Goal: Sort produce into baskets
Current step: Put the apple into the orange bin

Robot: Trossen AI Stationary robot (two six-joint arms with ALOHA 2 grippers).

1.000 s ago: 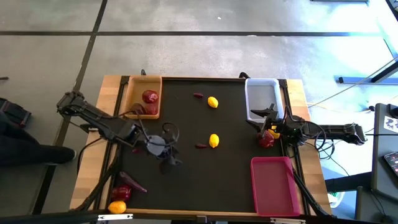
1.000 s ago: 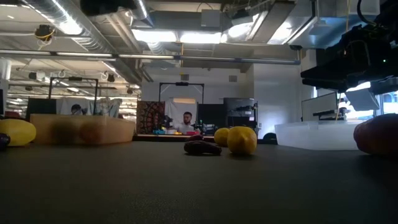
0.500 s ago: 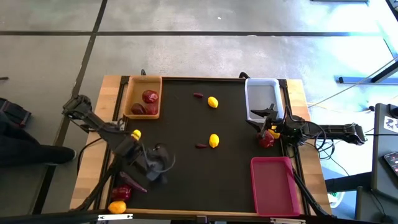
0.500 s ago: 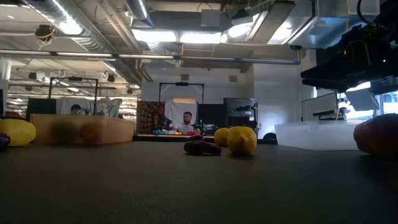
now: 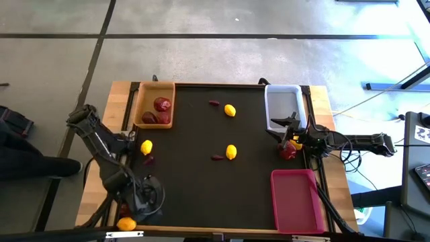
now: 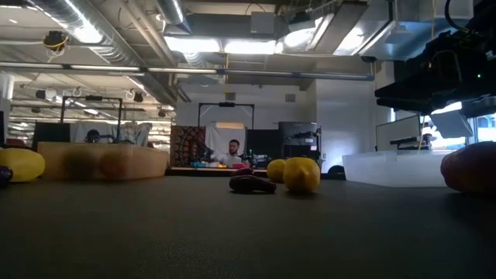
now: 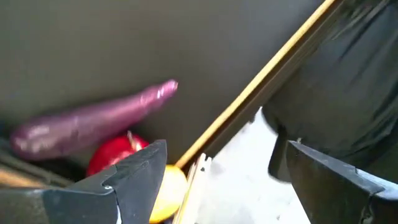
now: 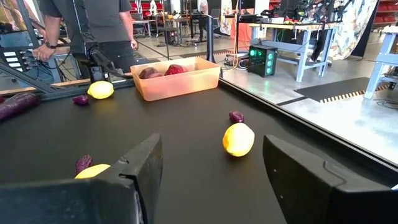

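Left gripper [image 7: 217, 180] hung fingers apart, empty, over the table's near-left corner, above a purple eggplant [image 7: 93, 118], red fruit [image 7: 115, 152] and orange fruit [image 5: 126, 224]. Right gripper [image 5: 290, 140] waited, fingers apart, holding nothing, beside the white bin [image 5: 283, 107], over a red fruit [image 5: 287, 152]. Tan bin [image 5: 154, 104] held three red fruits [image 5: 162, 104]. Lemons loose on the mat: one [image 5: 146, 146] near the tan bin, one [image 5: 230, 152] at centre, one [image 5: 230, 110] farther back. Pink bin [image 5: 295, 200] sat at near right.
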